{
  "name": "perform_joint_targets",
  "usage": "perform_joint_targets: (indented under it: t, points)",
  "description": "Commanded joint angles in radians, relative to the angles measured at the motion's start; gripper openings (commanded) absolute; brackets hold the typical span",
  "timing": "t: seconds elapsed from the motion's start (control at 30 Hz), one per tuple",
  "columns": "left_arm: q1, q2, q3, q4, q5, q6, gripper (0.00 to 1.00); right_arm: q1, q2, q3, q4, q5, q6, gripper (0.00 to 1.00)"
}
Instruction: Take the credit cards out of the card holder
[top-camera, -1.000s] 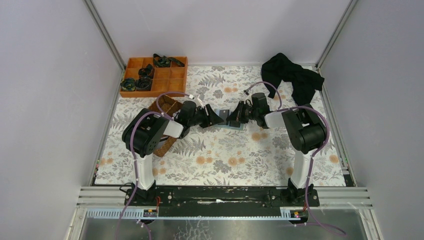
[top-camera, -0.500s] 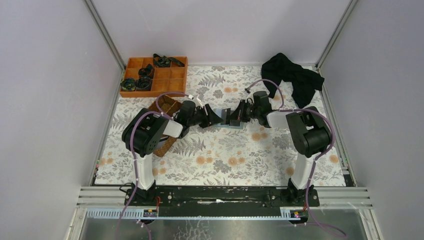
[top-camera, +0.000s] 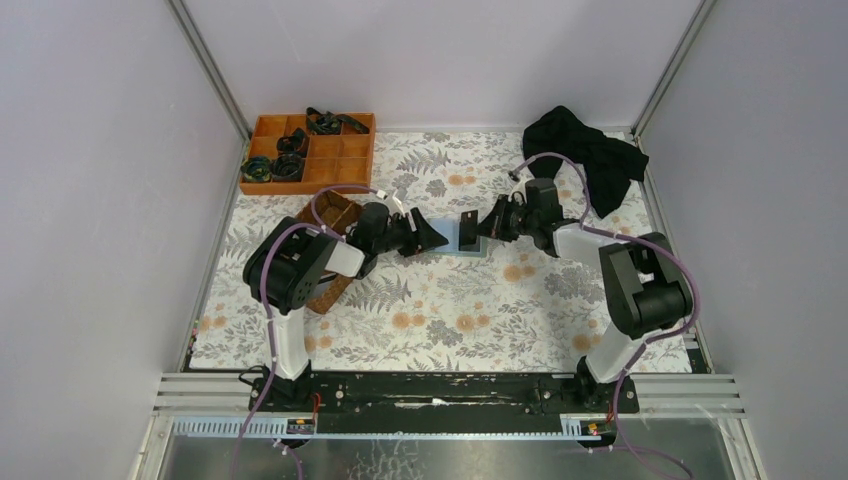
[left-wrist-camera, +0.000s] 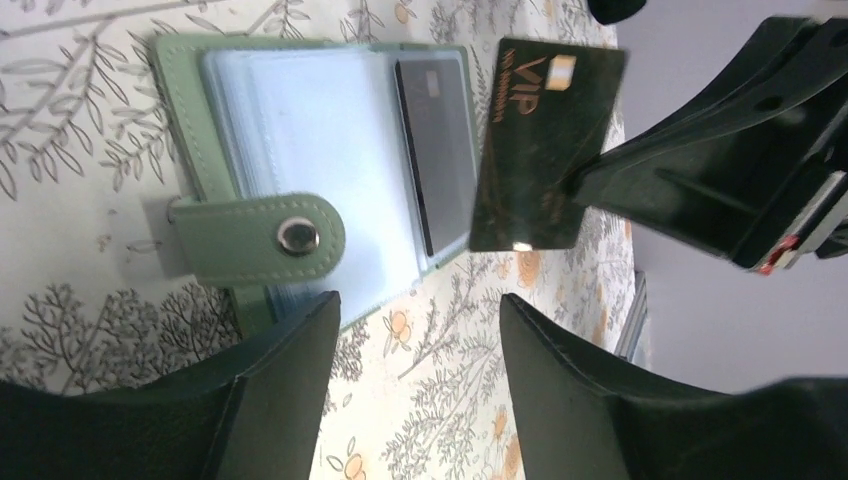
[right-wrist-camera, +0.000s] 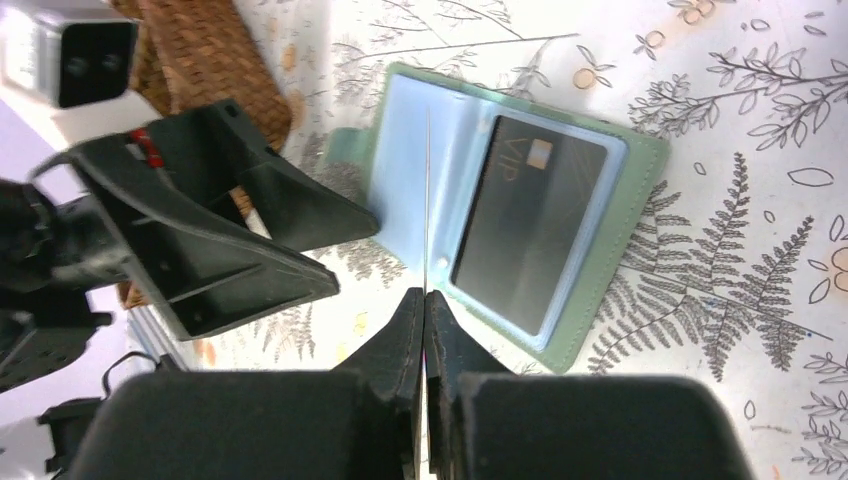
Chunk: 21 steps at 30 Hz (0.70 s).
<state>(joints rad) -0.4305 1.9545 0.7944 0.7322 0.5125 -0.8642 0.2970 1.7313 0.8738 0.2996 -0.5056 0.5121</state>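
The card holder (left-wrist-camera: 200, 130) lies open on the floral cloth, grey-green outside, light blue inside, with a snap strap; it also shows in the right wrist view (right-wrist-camera: 620, 230) and the top view (top-camera: 478, 250). A dark card (left-wrist-camera: 435, 150) sits in its slot, also seen in the right wrist view (right-wrist-camera: 530, 220). My right gripper (right-wrist-camera: 425, 300) is shut on a dark VIP card (left-wrist-camera: 545, 145), held on edge above the holder; it shows in the top view (top-camera: 467, 231) and as a thin line in the right wrist view (right-wrist-camera: 427, 200). My left gripper (left-wrist-camera: 415, 320) is open and empty beside the holder's strap side.
A brown wicker basket (top-camera: 335, 225) lies under the left arm, also in the right wrist view (right-wrist-camera: 210, 60). An orange divided tray (top-camera: 308, 152) with dark items stands at the back left. A black cloth (top-camera: 590, 155) lies at the back right.
My right gripper has pulled back to the right and up with the dark card, which now stands clear of the holder. The left gripper has barely moved.
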Motion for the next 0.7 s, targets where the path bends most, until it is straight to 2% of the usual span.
perform_joint_targets:
  t: [0.0,0.07,0.13,0.2,0.43,0.57,0.67]
  points:
    - [0.008,-0.038,-0.067,0.167,0.091,-0.017,0.69,-0.014,-0.107,0.002,-0.002,-0.089,-0.027,0.00]
    - [0.006,-0.057,-0.093,0.302,0.134,-0.054,0.71,-0.015,-0.098,0.020,-0.001,-0.191,-0.006,0.00]
    - [0.006,-0.067,-0.109,0.406,0.170,-0.097,0.71,-0.015,-0.104,-0.004,0.082,-0.268,0.062,0.00]
    - [0.006,-0.069,-0.112,0.469,0.196,-0.128,0.71,-0.015,-0.113,-0.024,0.154,-0.301,0.103,0.00]
    - [0.001,-0.062,-0.116,0.657,0.250,-0.234,0.71,-0.015,-0.123,-0.045,0.185,-0.352,0.129,0.00]
    - [-0.006,-0.045,-0.111,0.679,0.249,-0.240,0.66,-0.015,-0.124,-0.067,0.255,-0.383,0.179,0.00]
    - [-0.008,-0.028,-0.109,0.720,0.249,-0.273,0.55,-0.014,-0.128,-0.070,0.248,-0.380,0.171,0.00]
